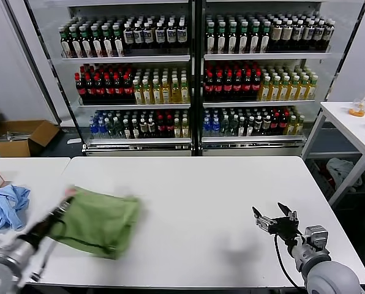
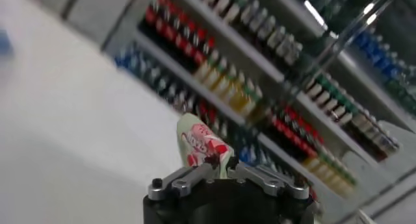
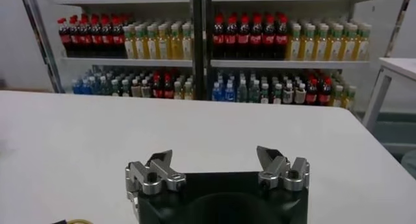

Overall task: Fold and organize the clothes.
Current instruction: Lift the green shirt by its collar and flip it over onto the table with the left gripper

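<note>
Garment: light green soft cotton polo shirt [image 1: 100, 222], hung spread out in the air, swinging over the white tabletop [image 1: 207, 202], near your left front edge. A fold of it, showing the red-and-white chest print [image 2: 203, 146], stood up between the fingers of your left gripper [image 1: 68, 199], which was clenched on the cloth at the shirt's left side. Held that way, you probably meant to lay it out on the table for a fold. No letters on the print could be read.

Right gripper [image 1: 273, 219]: parked low over the table's right front, well apart from the shirt, jaws spread wide and holding nothing. It appeared to be waiting its turn.

Crumpled light blue garment [image 1: 5, 207]: lay on the adjoining table to the left, just beside the shirt, not part of the fold.

Glass-fronted drinks cabinet [image 1: 195, 79]: stood behind the table, shelves packed with rows of dark, red-capped, yellow and blue-labelled bottles. Labels were too small to read; no brand could be made out.

Brown cardboard box [image 1: 23, 136]: sat open on the floor, far left.
</note>
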Robot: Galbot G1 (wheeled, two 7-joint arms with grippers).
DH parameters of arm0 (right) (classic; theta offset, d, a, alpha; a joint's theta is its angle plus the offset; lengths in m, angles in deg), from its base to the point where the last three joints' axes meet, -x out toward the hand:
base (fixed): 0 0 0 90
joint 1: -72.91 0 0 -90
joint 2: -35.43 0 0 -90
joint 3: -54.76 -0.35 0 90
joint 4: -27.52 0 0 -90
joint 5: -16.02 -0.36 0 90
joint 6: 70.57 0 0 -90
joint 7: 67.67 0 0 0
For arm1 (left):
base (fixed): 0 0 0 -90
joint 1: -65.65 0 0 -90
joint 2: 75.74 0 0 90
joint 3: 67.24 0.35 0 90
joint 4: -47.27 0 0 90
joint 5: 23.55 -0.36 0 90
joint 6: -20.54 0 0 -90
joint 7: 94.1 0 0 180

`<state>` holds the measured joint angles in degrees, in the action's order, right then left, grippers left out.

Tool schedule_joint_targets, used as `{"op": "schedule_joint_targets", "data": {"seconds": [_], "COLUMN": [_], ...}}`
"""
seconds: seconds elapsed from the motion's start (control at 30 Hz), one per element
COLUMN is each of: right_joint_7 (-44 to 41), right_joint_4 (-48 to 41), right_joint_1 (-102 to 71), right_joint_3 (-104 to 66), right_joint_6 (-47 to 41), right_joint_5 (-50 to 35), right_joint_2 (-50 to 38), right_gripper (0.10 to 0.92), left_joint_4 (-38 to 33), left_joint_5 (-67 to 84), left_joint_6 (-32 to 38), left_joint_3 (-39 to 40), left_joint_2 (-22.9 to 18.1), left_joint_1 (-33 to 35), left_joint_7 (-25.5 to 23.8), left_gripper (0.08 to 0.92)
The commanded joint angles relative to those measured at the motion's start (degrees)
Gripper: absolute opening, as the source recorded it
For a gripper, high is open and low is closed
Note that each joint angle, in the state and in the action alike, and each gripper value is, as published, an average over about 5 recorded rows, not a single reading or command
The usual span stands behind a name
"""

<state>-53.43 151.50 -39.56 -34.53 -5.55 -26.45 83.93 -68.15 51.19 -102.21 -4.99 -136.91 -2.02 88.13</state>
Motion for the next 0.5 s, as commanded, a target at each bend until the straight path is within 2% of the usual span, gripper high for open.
{"op": "schedule_joint_targets", "data": {"seconds": [0.03,0.23,0.4,0.5], "right_joint_7": [0.0,0.2,0.3,0.3], "right_joint_4": [1.2,2.3,3.1,3.3], "right_joint_1": [-0.2,-0.9,-1.6,-2.2], "right_joint_3": [-0.4,-0.8,-1.6,-2.2], "right_joint_6": [0.0,-0.1,-0.2,-0.2], "right_joint_5": [-0.1,0.4,0.9,1.1], "right_joint_2": [-0.2,-0.1,0.4,0.7], "right_gripper": [0.823,0.823,0.823,0.823], "left_joint_4": [-7.8,-6.4,-7.6,-6.2], "left_joint_5": [-15.1,-41.1,-53.8,-58.1], "left_joint_6": [-0.4,1.3,1.9,2.1], "left_joint_3": [1.8,31.1,45.7,50.8], "left_joint_2": [10.7,0.3,-9.3,-12.0], "left_joint_1": [0.2,-2.4,-2.0,-1.3], "left_joint_7": [-2.4,-0.7,2.1,3.1], "left_gripper": [0.115,0.115,0.115,0.115]}}
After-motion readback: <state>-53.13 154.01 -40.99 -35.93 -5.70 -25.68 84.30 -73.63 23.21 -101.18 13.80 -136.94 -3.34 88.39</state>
